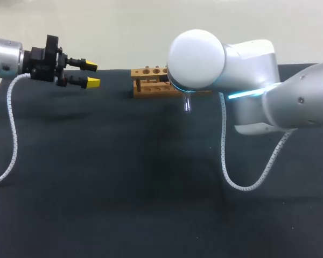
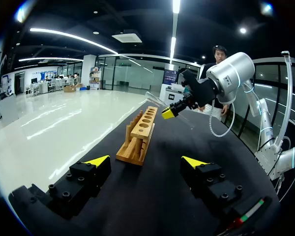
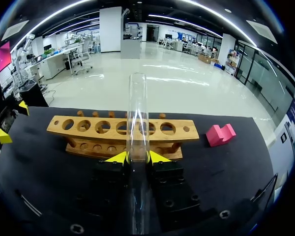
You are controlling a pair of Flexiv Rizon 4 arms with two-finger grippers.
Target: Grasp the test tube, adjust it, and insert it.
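A clear glass test tube (image 3: 137, 113) sits between the yellow tips of my right gripper (image 3: 138, 157), which is shut on it. The tube runs out along the fingers, over the wooden rack (image 3: 123, 130) with its row of holes. In the head view only the tube's rounded end (image 1: 187, 102) shows, below the right arm's big joint and just in front of the rack (image 1: 149, 80). The right gripper itself is hidden there. My left gripper (image 1: 90, 74) hangs open and empty over the table's left, apart from the rack (image 2: 137, 135). It looks toward the right gripper (image 2: 169, 112).
A pink block (image 3: 220, 133) lies on the dark table beside the rack's end, on the right arm's side. My left gripper (image 3: 12, 121) shows at the far side of the right wrist view. A white coiled cable (image 1: 242, 183) hangs in a loop from the right arm, clear of the table.
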